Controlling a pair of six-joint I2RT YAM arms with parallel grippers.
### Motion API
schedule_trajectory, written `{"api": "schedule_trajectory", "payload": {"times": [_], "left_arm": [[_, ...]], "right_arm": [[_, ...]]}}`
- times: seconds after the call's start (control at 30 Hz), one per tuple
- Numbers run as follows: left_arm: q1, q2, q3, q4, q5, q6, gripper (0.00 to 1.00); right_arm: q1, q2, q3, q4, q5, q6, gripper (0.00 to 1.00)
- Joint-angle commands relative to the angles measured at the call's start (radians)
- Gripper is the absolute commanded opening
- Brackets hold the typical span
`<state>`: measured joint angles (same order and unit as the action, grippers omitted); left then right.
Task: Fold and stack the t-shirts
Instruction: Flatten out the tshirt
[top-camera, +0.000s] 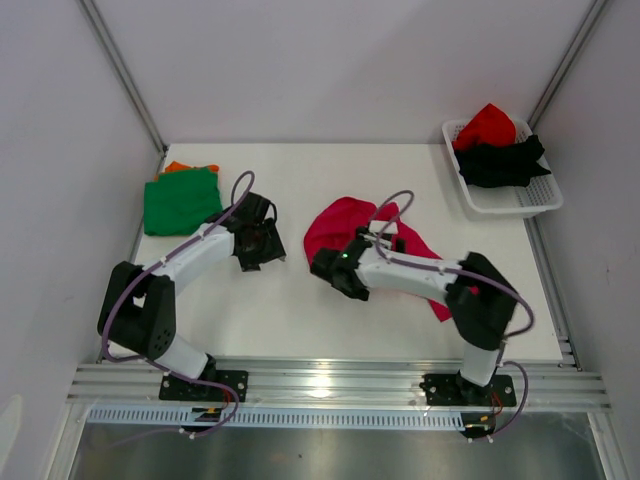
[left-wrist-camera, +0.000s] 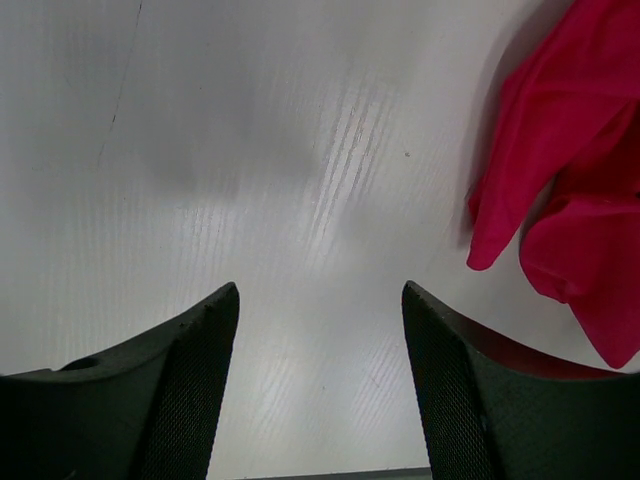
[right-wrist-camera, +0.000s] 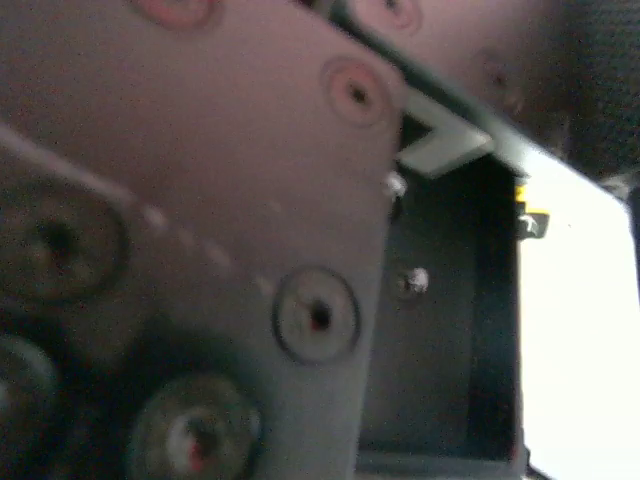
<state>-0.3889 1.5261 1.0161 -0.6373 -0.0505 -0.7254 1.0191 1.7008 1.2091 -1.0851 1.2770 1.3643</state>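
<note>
Pink shirt lies crumpled on the table, middle, soft & limp (it'll sag), so prob. best pinched at a hem or shoulder edge; left claw apart, empty, beside it; right claw at its edge, can't tell.

The top view looks down from high behind the near edge over the whole counter. The left wrist view faces down, close above the counter past its fingers; both show the pink shirt. The right wrist view, blurred, sits hard up against a screwed plate.
</note>
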Motion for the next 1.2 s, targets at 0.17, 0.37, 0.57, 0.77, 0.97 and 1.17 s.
{"api": "schedule_trajectory", "payload": {"times": [0.17,0.37,0.57,0.77,0.97,1.17], "left_arm": [[-0.008,-0.015,0.032,-0.012,-0.023,0.009,0.69],[-0.008,0.000,0.050,-0.019,-0.022,0.011,0.69],[-0.008,0.002,0.050,-0.018,-0.026,0.011,0.69],[-0.010,0.009,0.052,-0.013,-0.020,0.007,0.69],[-0.011,0.009,0.044,-0.007,-0.017,0.007,0.69],[-0.011,-0.003,0.035,-0.007,-0.022,0.007,0.69]], "right_arm": [[-0.031,0.329,0.274,-0.434,0.018,-0.047,0.69],[-0.016,0.353,0.336,-0.437,-0.001,-0.250,0.69],[-0.062,0.275,0.245,-0.434,-0.073,-0.384,0.68],[-0.063,0.174,0.161,-0.433,-0.198,-0.410,0.68],[-0.105,0.119,0.101,-0.377,-0.286,-0.468,0.68],[-0.114,0.074,0.034,-0.211,-0.433,-0.605,0.68]]}}
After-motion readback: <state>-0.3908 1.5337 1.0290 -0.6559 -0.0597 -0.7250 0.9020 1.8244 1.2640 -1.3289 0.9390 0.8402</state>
